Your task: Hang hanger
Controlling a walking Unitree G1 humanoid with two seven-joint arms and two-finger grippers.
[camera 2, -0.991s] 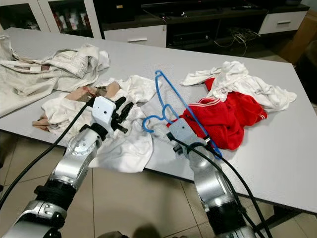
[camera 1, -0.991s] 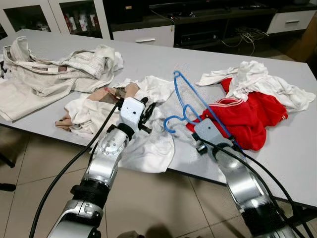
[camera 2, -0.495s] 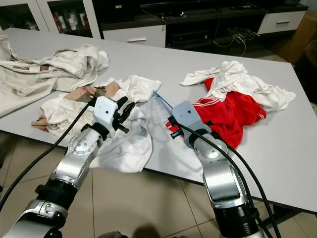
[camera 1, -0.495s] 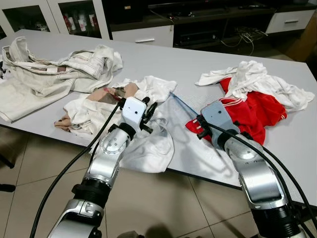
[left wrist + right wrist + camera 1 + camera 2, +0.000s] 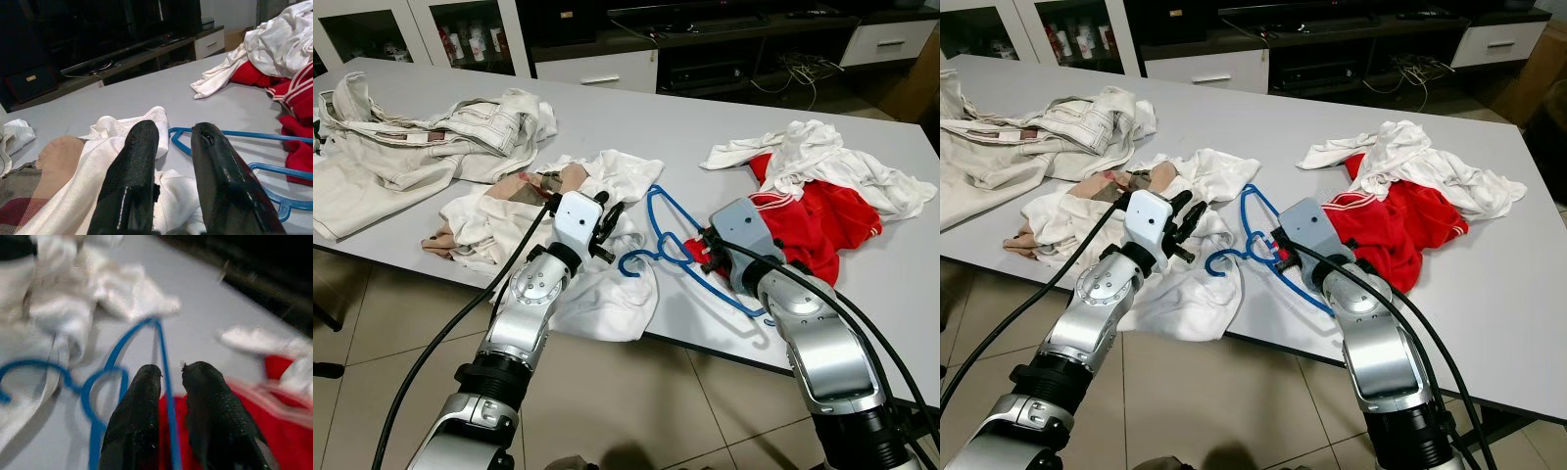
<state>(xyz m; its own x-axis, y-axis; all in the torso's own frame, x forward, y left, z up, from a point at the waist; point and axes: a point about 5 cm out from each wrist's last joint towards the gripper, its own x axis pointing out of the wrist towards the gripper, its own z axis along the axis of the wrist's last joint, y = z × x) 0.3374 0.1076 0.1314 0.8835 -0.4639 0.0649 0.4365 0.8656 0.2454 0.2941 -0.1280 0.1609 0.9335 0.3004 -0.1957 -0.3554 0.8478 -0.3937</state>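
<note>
Right gripper (image 5: 168,377) open at blue hanger (image 5: 677,257); left gripper (image 5: 171,142) apart beside it. Hook may snag white shirt (image 5: 607,294), dragging it.

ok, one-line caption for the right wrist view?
Right tool open at the blue hanger, which lies on the grey table between white shirt and red garment.

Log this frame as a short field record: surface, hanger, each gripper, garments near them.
surface: grey table
hanger: blue hanger, lying across the table, hook towards the white shirt
right gripper: open at the hanger's bar
left gripper: slightly open, holding nothing, above the white shirt
garments: red garment beside the right gripper; beige clothes at far left
</note>
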